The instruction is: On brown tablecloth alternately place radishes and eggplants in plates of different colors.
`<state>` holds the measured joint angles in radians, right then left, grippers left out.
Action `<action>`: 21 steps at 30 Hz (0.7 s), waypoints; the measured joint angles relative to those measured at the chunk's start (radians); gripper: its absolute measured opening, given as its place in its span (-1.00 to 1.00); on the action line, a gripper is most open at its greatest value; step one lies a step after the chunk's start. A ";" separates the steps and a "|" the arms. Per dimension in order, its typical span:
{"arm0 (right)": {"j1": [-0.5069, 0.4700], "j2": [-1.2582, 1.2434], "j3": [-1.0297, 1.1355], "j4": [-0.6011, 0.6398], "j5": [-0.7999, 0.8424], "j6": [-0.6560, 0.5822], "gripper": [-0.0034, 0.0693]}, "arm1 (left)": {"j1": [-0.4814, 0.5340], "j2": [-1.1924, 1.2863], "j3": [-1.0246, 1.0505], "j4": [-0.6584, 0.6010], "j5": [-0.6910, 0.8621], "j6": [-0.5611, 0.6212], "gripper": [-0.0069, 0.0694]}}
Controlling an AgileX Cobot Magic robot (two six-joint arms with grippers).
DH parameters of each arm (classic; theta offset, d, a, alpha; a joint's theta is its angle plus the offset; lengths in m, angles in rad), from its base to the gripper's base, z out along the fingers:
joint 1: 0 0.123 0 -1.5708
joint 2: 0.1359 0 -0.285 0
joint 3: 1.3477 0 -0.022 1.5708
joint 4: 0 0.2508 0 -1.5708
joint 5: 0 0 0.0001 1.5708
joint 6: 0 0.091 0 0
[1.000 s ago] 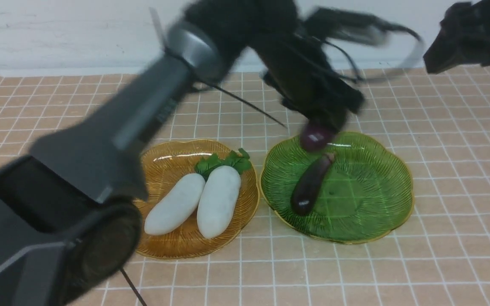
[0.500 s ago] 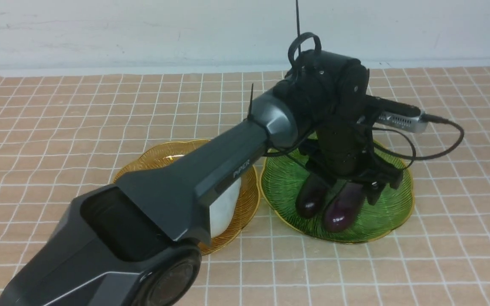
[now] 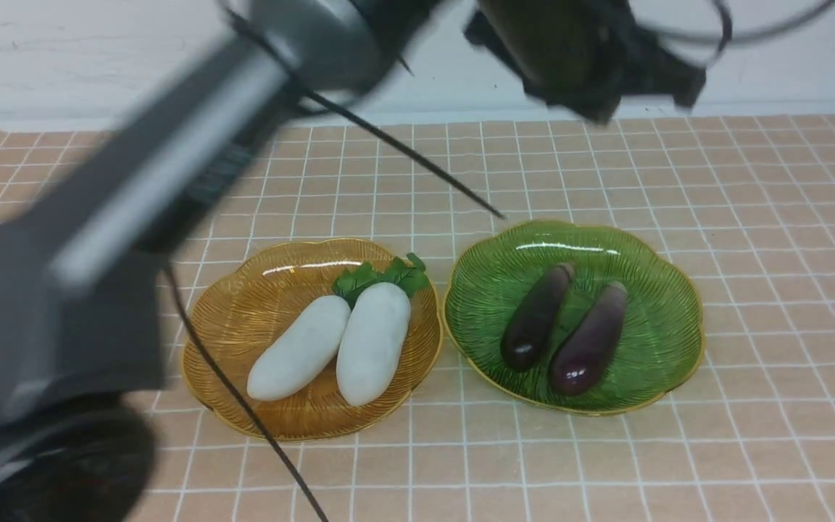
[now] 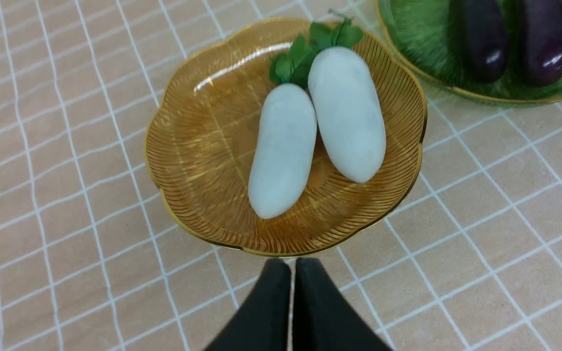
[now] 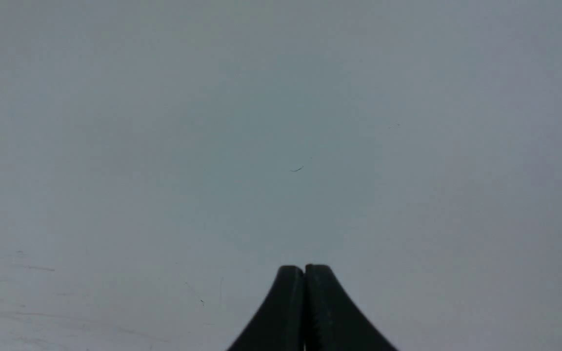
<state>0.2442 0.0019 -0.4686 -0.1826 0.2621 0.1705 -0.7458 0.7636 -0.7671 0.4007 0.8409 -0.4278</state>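
The left gripper (image 4: 292, 264) hangs over the brown tablecloth (image 3: 751, 217) just beside the amber plate (image 3: 214, 341), jaws pressed together, empty. On that plate two radishes (image 3: 374, 339) lie touching, side by side. To its right, the green plate (image 3: 667, 290) holds two eggplants (image 3: 533, 319), parallel and slightly apart. The right gripper (image 5: 304, 267), likewise closed and empty, faces a plain grey wall (image 5: 164, 122).

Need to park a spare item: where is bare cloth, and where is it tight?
Bare brown tablecloth lies right of the green plate, behind both plates up to the wall, and in front of them. The amber plate is bare on its left half. Tight: the narrow gap between plates.
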 joint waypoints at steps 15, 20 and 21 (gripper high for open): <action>0.000 0.000 0.000 -0.002 0.001 0.000 -0.95 | 0.000 -0.319 0.126 0.020 -0.050 -0.006 -0.83; 0.000 0.000 0.000 -0.002 0.001 0.000 -0.95 | 0.000 -0.331 0.127 0.020 -0.050 -0.006 -0.83; 0.000 0.000 0.000 -0.002 0.001 0.000 -0.95 | 0.000 -0.331 0.127 0.021 -0.052 -0.006 -0.83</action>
<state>0.2442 0.0019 -0.4686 -0.1846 0.2629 0.1705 -0.7458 0.4330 -0.6401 0.4222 0.7888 -0.4342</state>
